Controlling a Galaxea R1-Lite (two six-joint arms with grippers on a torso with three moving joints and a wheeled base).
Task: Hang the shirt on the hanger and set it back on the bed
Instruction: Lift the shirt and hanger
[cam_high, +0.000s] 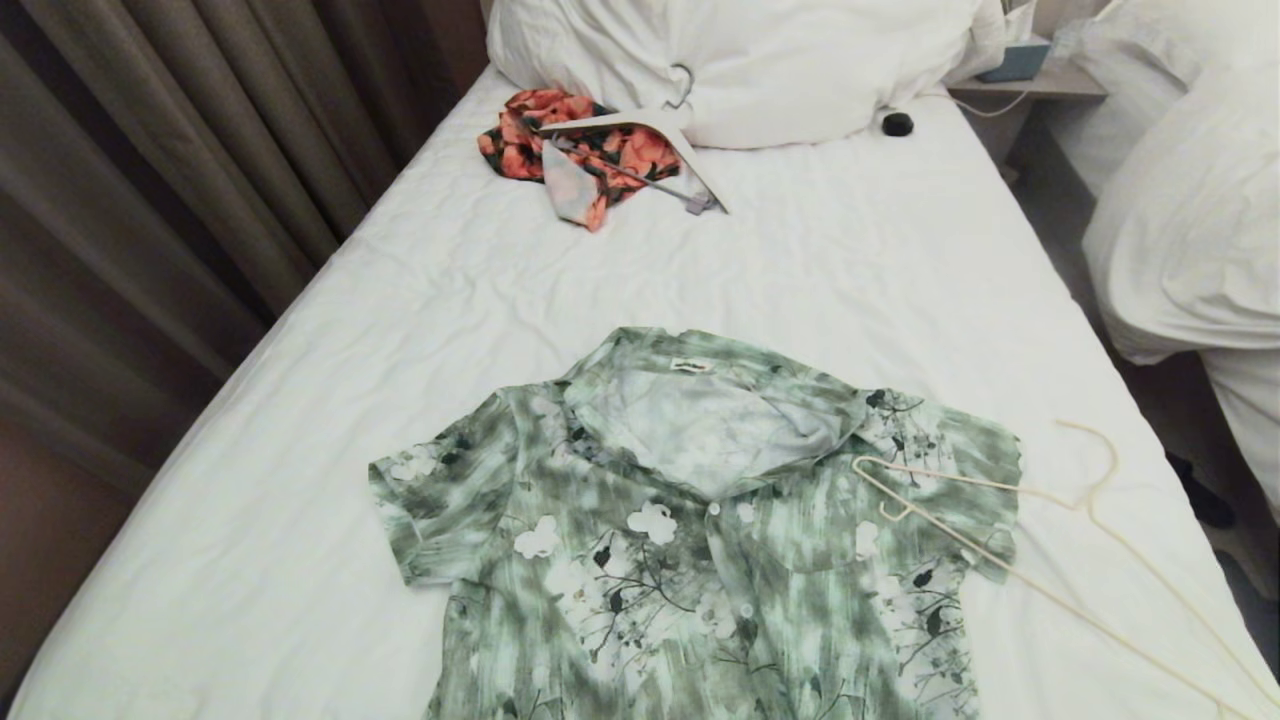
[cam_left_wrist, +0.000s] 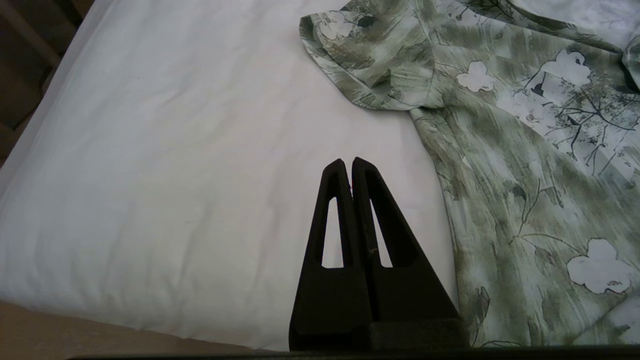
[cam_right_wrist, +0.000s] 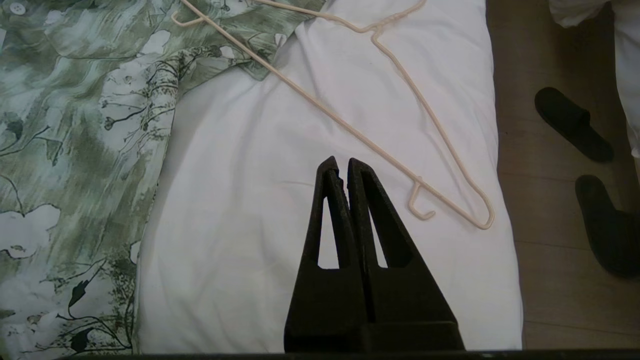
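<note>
Lying flat and front-up on the bed (cam_high: 300, 420), the shirt (cam_high: 690, 540) is a thin, soft green-and-white fabric with white flowers, dark twigs and small white buttons, collar spread open toward the pillow (cam_high: 740, 60). Left gripper (cam_left_wrist: 348, 162) hangs over bare smooth sheet, its black wedge-shaped fingers pressed together with nothing between them; the shirt's short sleeve lies just beyond it and off to one side. Right gripper (cam_right_wrist: 341, 162) is the same deal, fully closed and empty, over wrinkled white sheet between the shirt's other side and the bed edge. The hanger (cam_right_wrist: 400, 75), skinny cream wire, sits just past its tips, one end resting across the shirt's sleeve, the other near the mattress edge. Neither arm shows in the head view. Only that view catches the crumpled orange-and-black garment (cam_high: 580, 150) with a thick white hanger (cam_high: 650, 130) on it by the pillow. Only the right wrist view shows two black slippers (cam_right_wrist: 575, 125) on the floor.
</note>
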